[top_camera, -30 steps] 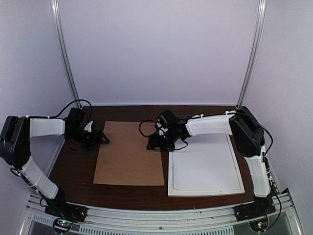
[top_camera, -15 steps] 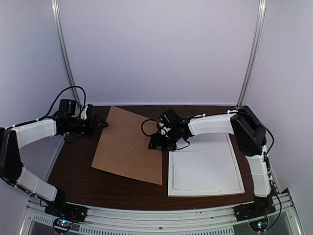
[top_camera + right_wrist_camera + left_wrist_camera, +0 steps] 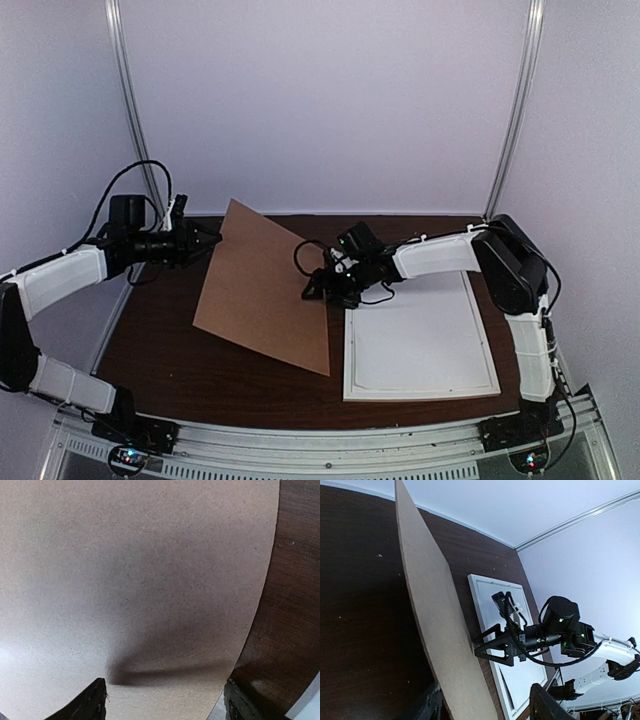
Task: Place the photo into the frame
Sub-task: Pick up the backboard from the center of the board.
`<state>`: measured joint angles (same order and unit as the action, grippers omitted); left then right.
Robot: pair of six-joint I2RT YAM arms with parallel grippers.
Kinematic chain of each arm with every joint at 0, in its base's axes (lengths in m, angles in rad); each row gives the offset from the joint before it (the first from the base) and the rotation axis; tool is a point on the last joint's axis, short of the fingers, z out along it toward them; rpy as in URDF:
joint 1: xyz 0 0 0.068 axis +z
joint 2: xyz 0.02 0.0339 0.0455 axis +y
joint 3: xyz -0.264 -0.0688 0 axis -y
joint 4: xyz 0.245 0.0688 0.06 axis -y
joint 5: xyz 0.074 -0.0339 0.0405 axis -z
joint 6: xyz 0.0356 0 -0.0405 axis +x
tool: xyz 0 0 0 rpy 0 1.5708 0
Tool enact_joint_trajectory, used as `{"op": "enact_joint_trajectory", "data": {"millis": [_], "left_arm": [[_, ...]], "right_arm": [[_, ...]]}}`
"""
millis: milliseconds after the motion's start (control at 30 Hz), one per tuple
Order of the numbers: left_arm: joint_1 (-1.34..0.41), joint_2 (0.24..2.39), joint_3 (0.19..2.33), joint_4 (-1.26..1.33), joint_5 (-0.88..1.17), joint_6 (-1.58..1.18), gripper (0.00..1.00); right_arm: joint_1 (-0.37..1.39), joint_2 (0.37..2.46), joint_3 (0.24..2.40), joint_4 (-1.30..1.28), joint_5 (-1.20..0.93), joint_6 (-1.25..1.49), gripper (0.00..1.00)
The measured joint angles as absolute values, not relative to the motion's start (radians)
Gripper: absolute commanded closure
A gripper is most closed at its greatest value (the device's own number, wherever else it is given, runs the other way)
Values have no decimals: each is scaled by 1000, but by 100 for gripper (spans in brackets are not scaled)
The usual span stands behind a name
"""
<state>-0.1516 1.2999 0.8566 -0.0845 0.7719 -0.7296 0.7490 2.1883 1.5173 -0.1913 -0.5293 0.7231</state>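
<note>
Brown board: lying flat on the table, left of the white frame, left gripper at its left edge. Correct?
Not flat. The brown board is tilted, its left side raised off the table and its right edge low beside the white frame, with the left gripper at its left edge. The top external view shows it; the left wrist view agrees.

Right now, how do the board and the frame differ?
The board is plain brown; the frame is white with a raised rim. The board is tilted, its left edge up between the open jaws of the left gripper; the frame lies flat on the table. The board is on the left, the frame on the right. Both are rectangles of similar size.
</note>
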Motion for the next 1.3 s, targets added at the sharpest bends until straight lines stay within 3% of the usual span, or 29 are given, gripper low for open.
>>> {"op": "enact_joint_trajectory", "data": {"millis": [500,767,1300], "left_arm": [[-262,1271,908,-143,818,-774,39],[-288,1267,1056,-371,701,-729,39],[-290,1291,1138,-615,548,-657,83]], "right_arm": [[775,2296,1473,237,-796,927,21],[775,2300,1453,277,-824,943,21],[784,2276,1481,130,-818,856,21]]}}
